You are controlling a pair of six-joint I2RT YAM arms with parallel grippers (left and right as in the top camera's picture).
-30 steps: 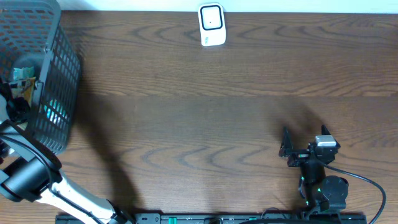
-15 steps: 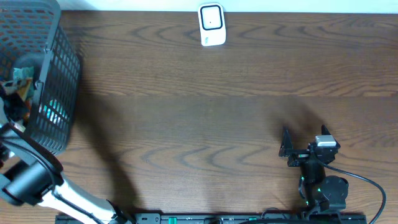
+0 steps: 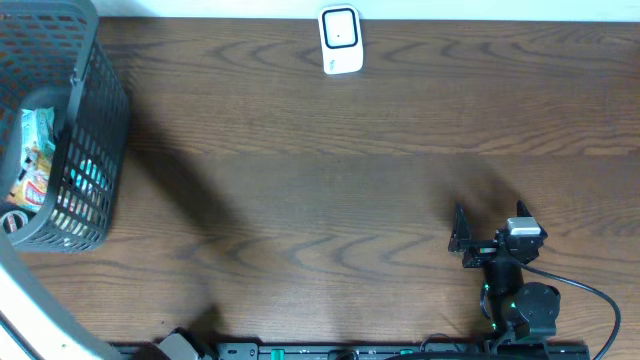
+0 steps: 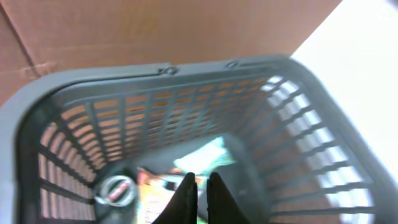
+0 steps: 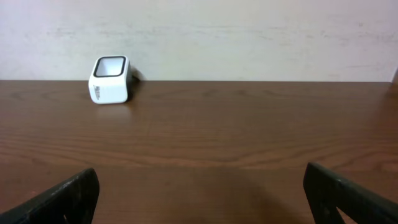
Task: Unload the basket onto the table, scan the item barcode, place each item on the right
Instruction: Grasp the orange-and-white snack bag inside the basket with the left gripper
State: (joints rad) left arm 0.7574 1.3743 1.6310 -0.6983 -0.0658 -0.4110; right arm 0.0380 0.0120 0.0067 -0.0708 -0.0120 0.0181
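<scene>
A: What is the robot doing right now?

B: Start close to us. The right gripper (image 3: 458,232) sits low by the front edge of the table (image 3: 320,180). Its two fingers are as wide apart as they go, with nothing in them. I think it is just waiting.

A: And the other one?

B: The left gripper (image 4: 200,182) hangs over the grey basket (image 4: 186,68) at the left end. Its fingers are pinched tight together. I can't see anything caught between them. But the view is blurry, so a thin edge could hide there.

A: So where is the thing to scan?

B: Down in the basket, I'd say. There's a bright packet (image 4: 158,186), a pale green packet (image 4: 208,155) beside it and a small round tin (image 4: 115,186). None of them is out on the table.

A: Then it's only at the picking-up part?

B: That's my guess. Next it needs to open up, go down and get hold of one item. Then it must lift it straight up over the rim, since the basket walls are tall all round.

A: Is there room after that?

B: Lots. The middle of the table is bare wood. The white scanner (image 3: 340,40) stands at the far edge, close by the wall (image 5: 249,37) and well apart from the basket. The item has to travel across and turn its barcode to the scanner's window. I can't see a barcode from here.
</scene>
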